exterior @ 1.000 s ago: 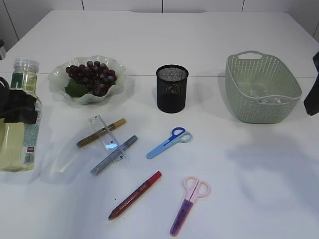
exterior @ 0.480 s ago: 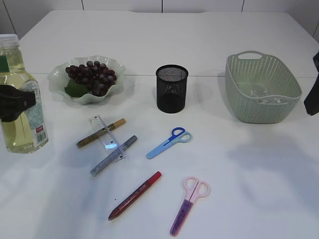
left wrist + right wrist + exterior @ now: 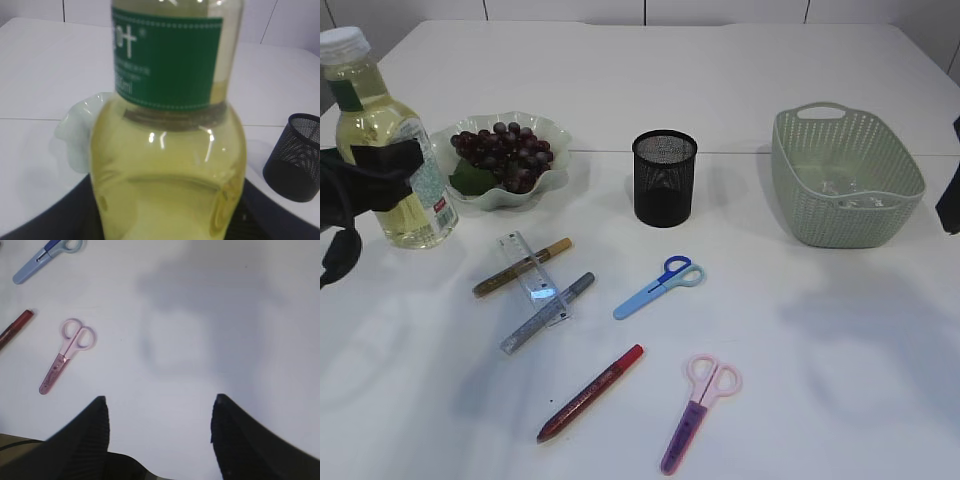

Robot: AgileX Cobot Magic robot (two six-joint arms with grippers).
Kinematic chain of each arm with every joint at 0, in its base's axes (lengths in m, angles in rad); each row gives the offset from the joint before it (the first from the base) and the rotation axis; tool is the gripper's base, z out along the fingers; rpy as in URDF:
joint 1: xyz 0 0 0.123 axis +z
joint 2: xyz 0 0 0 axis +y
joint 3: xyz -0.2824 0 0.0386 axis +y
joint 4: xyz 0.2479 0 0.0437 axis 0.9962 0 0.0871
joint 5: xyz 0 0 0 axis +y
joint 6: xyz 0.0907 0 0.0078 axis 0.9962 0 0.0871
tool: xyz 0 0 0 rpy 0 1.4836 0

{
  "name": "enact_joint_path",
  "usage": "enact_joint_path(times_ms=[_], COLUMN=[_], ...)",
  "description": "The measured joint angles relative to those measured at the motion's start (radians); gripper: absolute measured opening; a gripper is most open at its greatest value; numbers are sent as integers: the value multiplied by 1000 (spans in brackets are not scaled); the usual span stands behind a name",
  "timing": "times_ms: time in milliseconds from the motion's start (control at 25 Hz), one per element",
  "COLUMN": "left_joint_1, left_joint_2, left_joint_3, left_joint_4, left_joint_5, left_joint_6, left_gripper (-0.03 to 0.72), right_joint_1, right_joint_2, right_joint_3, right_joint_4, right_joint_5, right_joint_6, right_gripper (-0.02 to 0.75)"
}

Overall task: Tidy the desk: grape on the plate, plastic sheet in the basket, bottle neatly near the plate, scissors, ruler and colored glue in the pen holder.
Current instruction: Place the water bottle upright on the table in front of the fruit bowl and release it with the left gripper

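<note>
My left gripper point(image 3: 382, 172) is shut on the bottle point(image 3: 392, 140) of yellow liquid, held nearly upright just left of the plate point(image 3: 556, 172), which holds the grape point(image 3: 508, 155). The left wrist view is filled by the bottle point(image 3: 170, 150). The clear ruler point(image 3: 532, 270) lies across gold point(image 3: 558, 246) and silver point(image 3: 574, 290) glue pens; a red glue pen point(image 3: 590, 393), blue scissors point(image 3: 658, 287) and pink scissors point(image 3: 700, 410) lie nearer. The black mesh pen holder point(image 3: 665, 178) stands mid-table. The plastic sheet point(image 3: 840, 188) lies in the green basket point(image 3: 880, 222). My right gripper point(image 3: 160, 410) hangs open over bare table.
In the left wrist view the plate point(image 3: 75, 130) shows behind the bottle and the pen holder point(image 3: 295, 160) stands to its right. The right wrist view shows the pink scissors point(image 3: 67, 355), blue scissors point(image 3: 45, 257) and red glue pen point(image 3: 15, 327) at its left.
The left gripper has carried the bottle up the left side of the view and rightward, from the table's left edge to beside the plate. The right arm has not moved.
</note>
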Motion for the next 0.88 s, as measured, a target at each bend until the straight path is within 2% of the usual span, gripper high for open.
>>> enact_joint_path(times_ms=[280, 560, 880], left_joint_1=[0, 0, 0], left_joint_2=[190, 291, 363], left_joint_3=[-2, -30, -94], left_joint_4=[-2, -9, -46], left_joint_5=[-248, -266, -276], left_joint_6=[27, 43, 112], left_gripper=[411, 411, 411], right_joint_1=[0, 0, 0], right_joint_2=[-24, -61, -95], right_joint_3=[0, 0, 0], right_joint_4=[-40, -108, -147], right_joint_5=[0, 0, 0], right_joint_6=[-45, -48, -51], right_gripper=[503, 503, 503])
